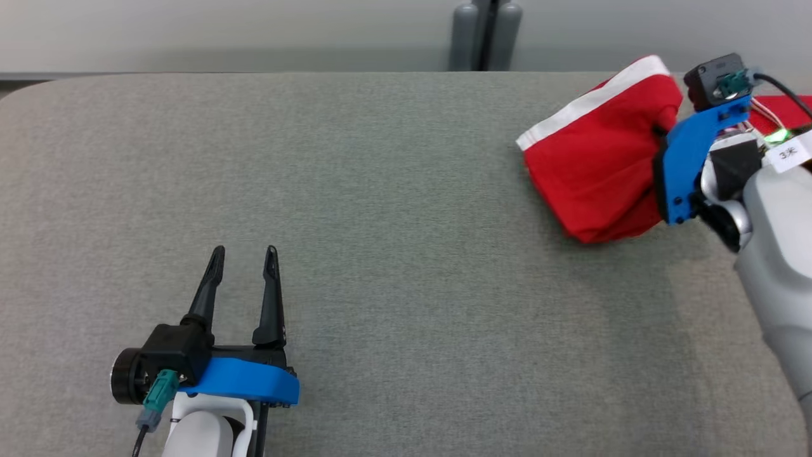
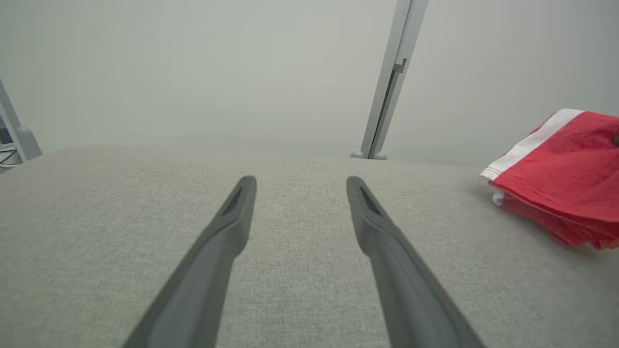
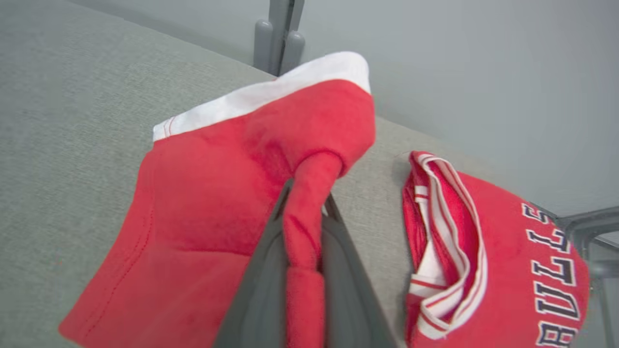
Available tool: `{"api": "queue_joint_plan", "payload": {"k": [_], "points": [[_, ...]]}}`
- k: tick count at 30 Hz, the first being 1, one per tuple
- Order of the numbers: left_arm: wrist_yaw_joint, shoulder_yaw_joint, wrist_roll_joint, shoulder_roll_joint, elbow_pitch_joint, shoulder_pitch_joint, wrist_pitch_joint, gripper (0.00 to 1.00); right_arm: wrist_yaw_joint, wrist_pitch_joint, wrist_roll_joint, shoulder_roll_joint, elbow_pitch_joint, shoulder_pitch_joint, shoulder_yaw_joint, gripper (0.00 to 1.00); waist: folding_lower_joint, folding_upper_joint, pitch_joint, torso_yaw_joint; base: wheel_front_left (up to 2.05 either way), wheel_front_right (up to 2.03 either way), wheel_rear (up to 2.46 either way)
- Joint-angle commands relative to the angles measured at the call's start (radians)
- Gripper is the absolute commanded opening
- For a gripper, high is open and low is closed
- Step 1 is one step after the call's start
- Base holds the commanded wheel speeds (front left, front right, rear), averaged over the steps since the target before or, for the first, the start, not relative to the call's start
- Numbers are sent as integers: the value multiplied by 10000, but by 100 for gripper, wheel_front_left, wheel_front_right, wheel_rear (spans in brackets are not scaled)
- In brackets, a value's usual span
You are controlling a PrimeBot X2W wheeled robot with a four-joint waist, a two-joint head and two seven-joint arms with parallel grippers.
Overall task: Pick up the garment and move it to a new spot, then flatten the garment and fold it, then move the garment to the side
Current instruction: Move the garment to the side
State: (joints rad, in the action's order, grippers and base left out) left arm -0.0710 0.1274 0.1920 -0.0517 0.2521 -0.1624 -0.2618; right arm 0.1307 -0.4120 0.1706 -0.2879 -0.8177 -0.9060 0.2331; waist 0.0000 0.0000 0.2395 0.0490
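The red folded fabric garment with a white band along one edge (image 1: 596, 165) (image 3: 208, 203) is located at the far right of the grey cloth-covered worktop (image 1: 380, 190), near its rear edge. The right claw (image 3: 307, 193) is clenched on a bunched ridge of the garment. In the head view its fingers are hidden behind the cloth and the wrist's blue bracket (image 1: 688, 152). Whether the garment's lower edge rests on the worktop or hangs just above it cannot be determined. Just beside it lies a second red garment with striped white trim (image 3: 508, 251), cut off by the frame edge; of its dark lettering, "ULLS" is legible. The left claw (image 1: 245, 252) (image 2: 300, 182) is released, fingers apart, over bare worktop at the near left, well apart from the garment. A grey upright post (image 1: 485, 35) stands behind the worktop, its top cropped.
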Motion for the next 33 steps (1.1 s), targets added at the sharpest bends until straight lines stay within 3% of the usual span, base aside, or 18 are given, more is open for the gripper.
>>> {"api": "queue_joint_plan", "payload": {"k": [1,5,10,22,33], "points": [[-35,-71,-38,5,-116,-10,-40,100,2,105,48,-630,317,-309,499,0,0,0,-96,-383,0,0,0],[-119,39,-63,9,-264,-254,-39,100,2,417,74,-1687,676,-648,1459,0,0,0,211,-845,0,0,0],[-205,318,-143,4,-430,-744,-33,100,2,1390,197,-2741,650,-1148,1755,0,0,0,856,-1094,0,0,0],[-303,515,-452,-42,-609,-1481,-33,100,1,2678,948,-3566,-196,-1726,1394,0,0,0,2055,-1184,0,0,0],[-390,763,-624,-228,-742,-1928,-32,100,1,2802,-71,-4751,-1466,-1597,588,0,0,0,2822,-759,0,0,0]]}}
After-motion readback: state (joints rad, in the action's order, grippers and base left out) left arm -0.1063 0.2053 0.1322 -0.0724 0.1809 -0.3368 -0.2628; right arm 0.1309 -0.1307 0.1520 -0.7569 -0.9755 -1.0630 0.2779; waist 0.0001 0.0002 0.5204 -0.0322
